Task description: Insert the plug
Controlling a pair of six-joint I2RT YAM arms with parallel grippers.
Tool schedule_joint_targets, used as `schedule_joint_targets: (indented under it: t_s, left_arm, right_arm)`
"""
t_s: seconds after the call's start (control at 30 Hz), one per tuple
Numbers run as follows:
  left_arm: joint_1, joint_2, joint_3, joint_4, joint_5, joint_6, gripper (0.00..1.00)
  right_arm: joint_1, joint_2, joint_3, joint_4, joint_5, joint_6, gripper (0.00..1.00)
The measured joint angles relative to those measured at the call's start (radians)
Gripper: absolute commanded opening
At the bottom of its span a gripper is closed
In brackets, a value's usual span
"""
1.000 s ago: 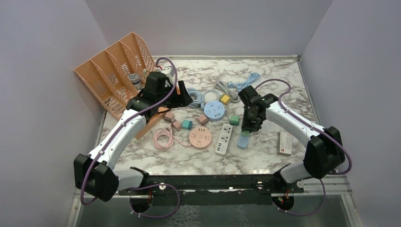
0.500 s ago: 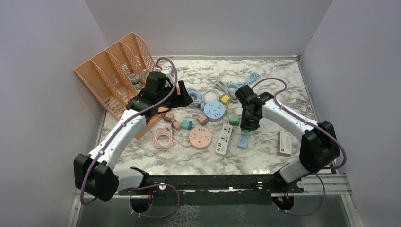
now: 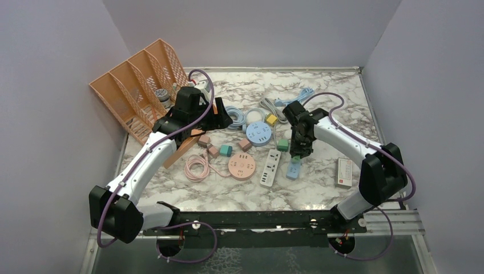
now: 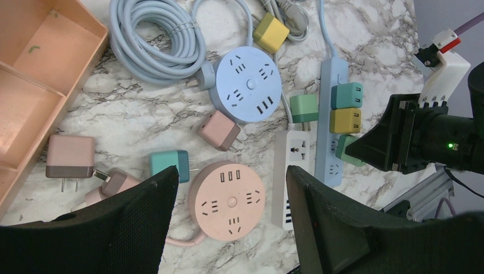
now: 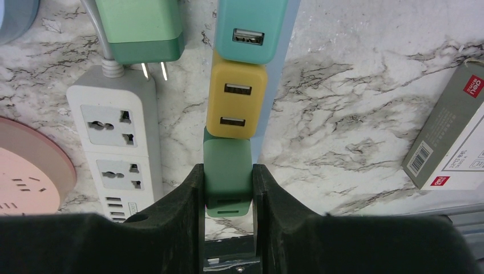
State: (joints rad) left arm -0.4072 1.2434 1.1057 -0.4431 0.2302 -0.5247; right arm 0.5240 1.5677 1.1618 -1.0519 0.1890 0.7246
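My right gripper (image 5: 227, 171) is shut on a green plug (image 5: 227, 157). It holds the plug tilted at the light blue power strip (image 5: 292, 17), right below a yellow plug (image 5: 237, 103) and a teal plug (image 5: 251, 28) seated in that strip. In the top view the right gripper (image 3: 297, 153) stands over the strip (image 3: 294, 169) at centre right. My left gripper (image 4: 231, 177) is open and empty, high above the pink round socket (image 4: 227, 197). From there the strip (image 4: 331, 74) shows with the green plug (image 4: 349, 153) half hidden by the right gripper.
A white power strip (image 3: 270, 167) lies just left of the blue one. A blue round socket (image 3: 258, 133), coiled cables and several loose adapters lie mid-table. An orange file rack (image 3: 137, 85) stands at the back left. A white box (image 3: 343, 173) lies at the right.
My right arm has shifted slightly left with the green plug still in its jaws over the blue strip. The left arm has not moved.
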Motion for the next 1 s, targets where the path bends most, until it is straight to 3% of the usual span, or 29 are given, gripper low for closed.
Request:
schedule_joint_targets:
  t_s: [1.0]
  left_arm:
    - [0.0, 0.0, 0.0, 0.0, 0.0, -0.001, 0.72]
  right_arm:
    - [-0.024, 0.036, 0.031, -0.025, -0.055, -0.034, 0.01]
